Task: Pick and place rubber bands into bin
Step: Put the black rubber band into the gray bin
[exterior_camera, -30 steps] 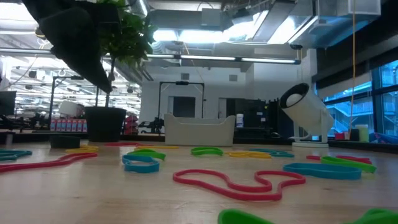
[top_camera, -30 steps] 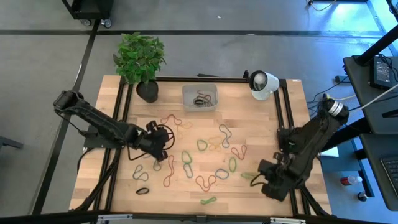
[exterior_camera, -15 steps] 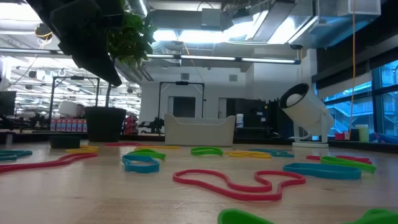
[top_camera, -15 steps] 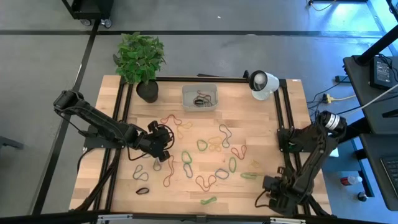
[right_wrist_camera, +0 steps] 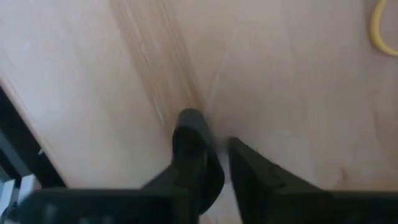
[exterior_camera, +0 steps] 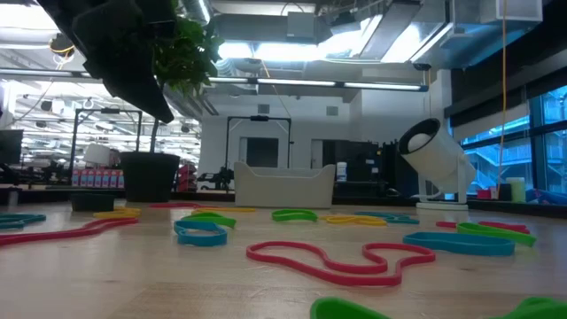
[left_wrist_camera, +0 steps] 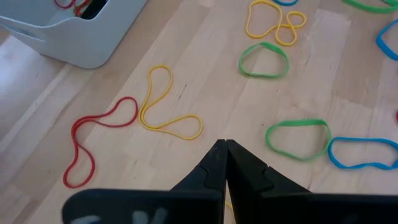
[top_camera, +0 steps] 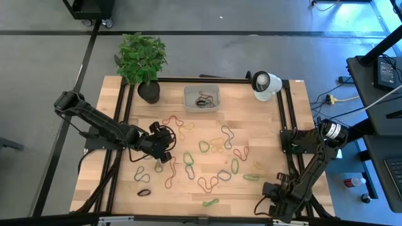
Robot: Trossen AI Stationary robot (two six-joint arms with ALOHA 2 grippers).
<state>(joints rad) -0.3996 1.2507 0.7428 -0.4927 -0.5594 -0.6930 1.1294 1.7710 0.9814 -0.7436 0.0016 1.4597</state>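
Wooden tabletop was littered with rubber bands in red, green, yellow and blue, spread mostly across the middle and the near half. The bin, a small translucent tray, sat at the far edge between the potted plant and the white round camera, and it already had a few bands tangled inside.

The left gripper hung over the left-middle of the table with its fingers pinched fully together. In its wrist view the tips pointed at bare wood just short of a yellow band with a red one beside it, and I couldn't see anything caught between them (a thin yellow sliver showed right under the fingers, but I couldn't tell if that was a held band or not).

The right gripper was down at the near right corner of the table, well away from the main scatter. Its fingers stood a narrow gap apart over the wood with a black band between them, and only the edge of one yellow band showed far off.

My read: this was the picking step, somewhere mid-task, since plenty of bands still lay loose. Next the left gripper would need to open up, drop over one strand of the yellow loop, pinch it and carry it to the bin. Flat floppy bands are easy to miss, so it'd have to get right down to the wood.
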